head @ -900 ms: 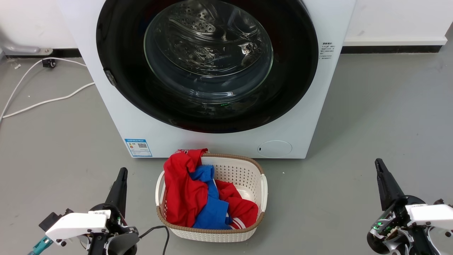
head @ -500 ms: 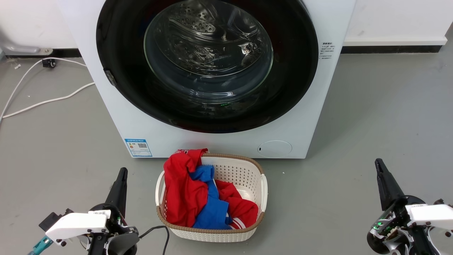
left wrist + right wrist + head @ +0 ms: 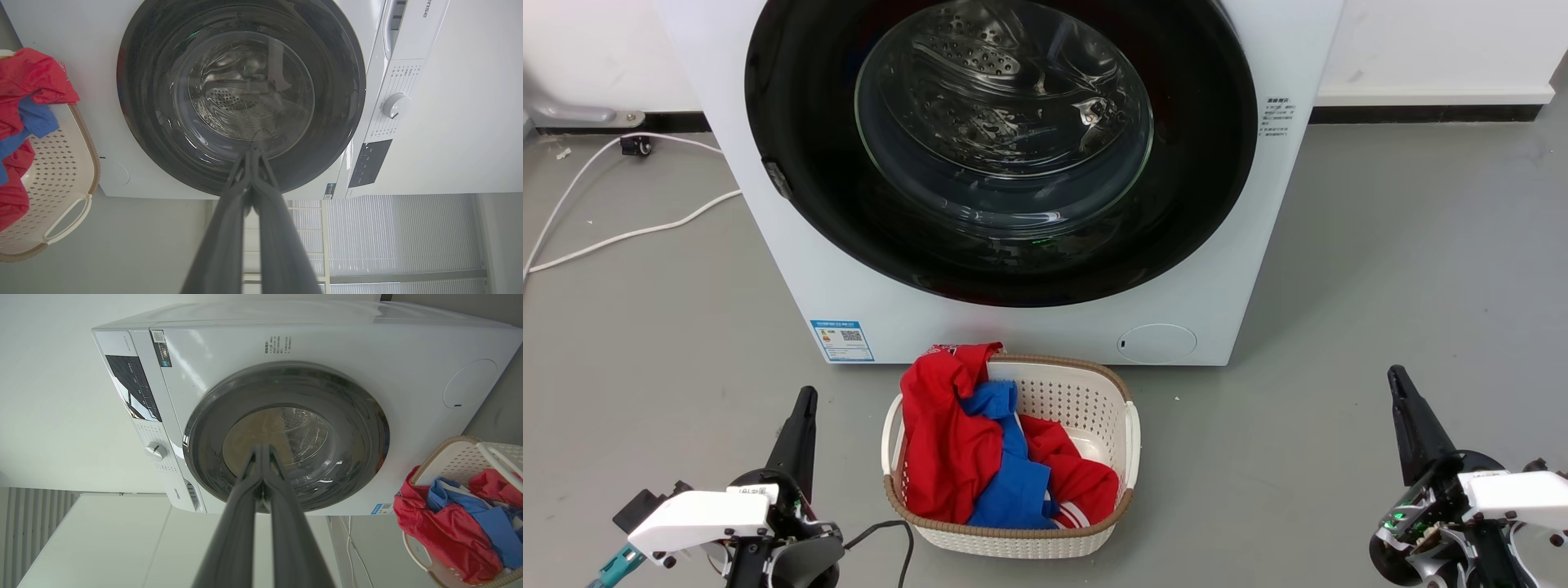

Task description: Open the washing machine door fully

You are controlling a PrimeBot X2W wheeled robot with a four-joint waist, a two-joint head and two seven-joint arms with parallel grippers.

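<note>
The washing machine door (image 3: 792, 106), a wide glossy black rim around bulging clear glass, lies flush against the white machine front, with a small latch on its left edge. It also shows as the washing machine door (image 3: 143, 102) and the washing machine door (image 3: 367, 433) in the wrist views. My left gripper (image 3: 806, 396) hovers low at the lower left, well short of the machine, fingers pressed together and empty. My right gripper (image 3: 1395, 376) is at the lower right, likewise shut and empty. Both point toward the machine; left gripper (image 3: 252, 152), right gripper (image 3: 261, 447).
A white laundry basket (image 3: 1123, 416) with red and blue clothes stands on the grey floor just before the machine, between my arms. White cables (image 3: 629, 233) trail across the floor at the left. A control knob (image 3: 395, 105) sits on the machine's panel.
</note>
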